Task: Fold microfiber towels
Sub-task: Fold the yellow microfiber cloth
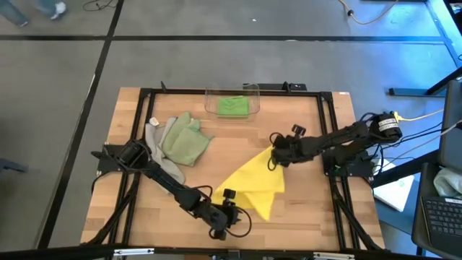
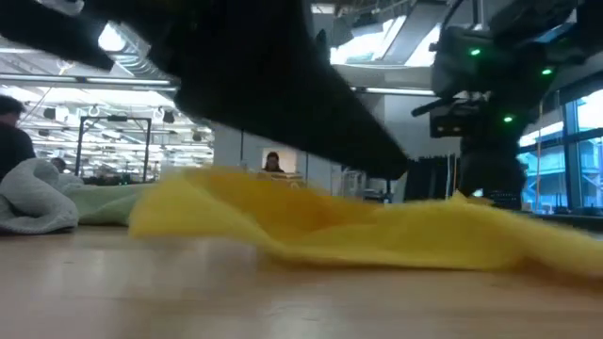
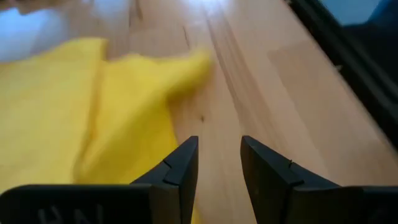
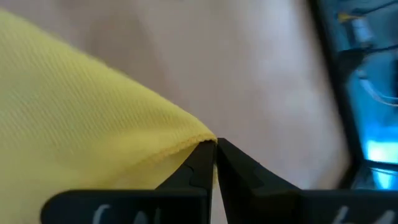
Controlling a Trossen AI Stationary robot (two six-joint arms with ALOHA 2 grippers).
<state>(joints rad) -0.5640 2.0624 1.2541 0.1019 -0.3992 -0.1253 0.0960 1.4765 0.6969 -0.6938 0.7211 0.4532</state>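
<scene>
You are looking at the yellow towel (image 1: 256, 184) lying partly folded in the middle of the wooden table (image 1: 310, 209), rumpled, with one corner pulled up toward the right side and a lower corner pointing at the near edge. In the low view it is sitting as a soft ridge across the tabletop (image 2: 358, 231).

The right gripper (image 1: 276, 155) is pinching that raised corner: in the right wrist view its fingers (image 4: 199, 165) are pressing together on the towel's hemmed tip (image 4: 93, 124). The left gripper (image 1: 229, 206) is sitting just beside the towel's near-left edge, and in the left wrist view its fingers (image 3: 180, 174) are standing apart over bare wood with nothing between them, the yellow cloth (image 3: 74, 112) lying alongside one of them.

Farther back on the left, the pale sage green towel (image 1: 185, 139) is lying crumpled, overlapping the grey towel (image 1: 154, 137) at its left. At the far edge of the table, the bright green towel (image 1: 233, 106) is resting folded inside the clear plastic bin (image 1: 211, 97). In the low view, people are showing far off in the room behind the table.
</scene>
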